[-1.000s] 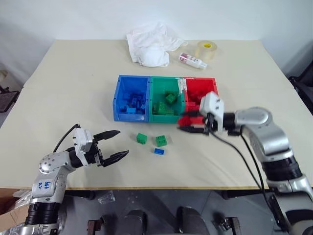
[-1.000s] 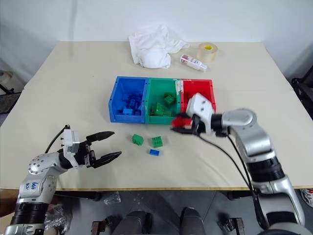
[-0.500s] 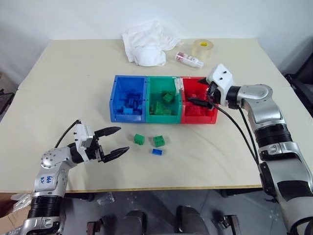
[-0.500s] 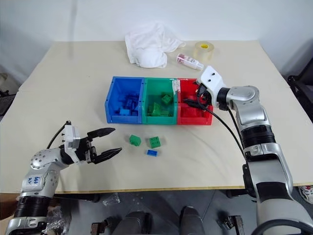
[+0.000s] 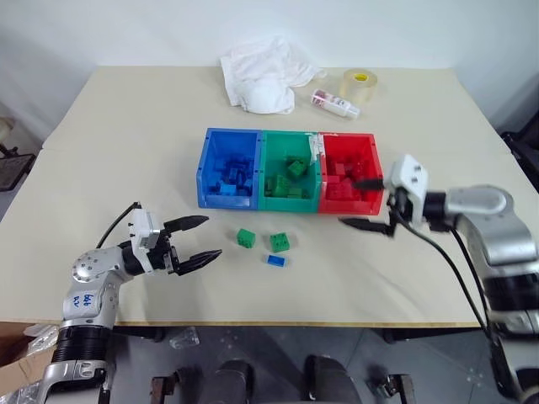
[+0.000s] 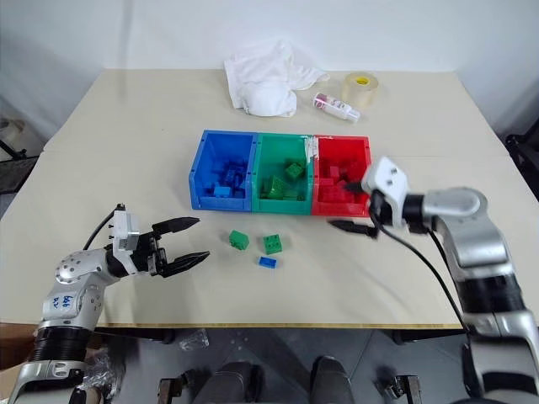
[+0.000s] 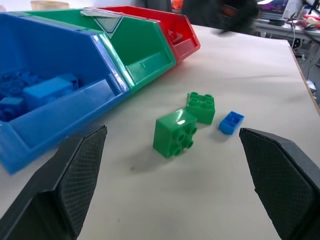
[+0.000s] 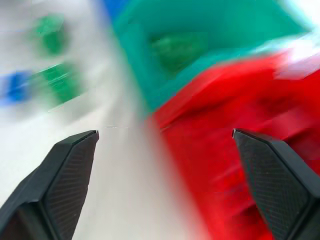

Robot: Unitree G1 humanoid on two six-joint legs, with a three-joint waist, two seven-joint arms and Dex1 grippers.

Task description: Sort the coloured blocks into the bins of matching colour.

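Three loose blocks on the tabletop just in front of the green bin: two green blocks and one small blue block. Three joined bins: blue bin holds blue bricks, green holds green, red bin holds red. Beyond them, white cloth, small bottle, tape roll; left pincer spread, empty, beside the loose blocks; right pincer spread, empty, at the red bin's front corner.

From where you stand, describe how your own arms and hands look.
Both arms are silver-grey metal with black joints and black cables. Each hand, left hand and right hand, has two black tapered fingers on a white block. Blue handwriting marks the left arm.
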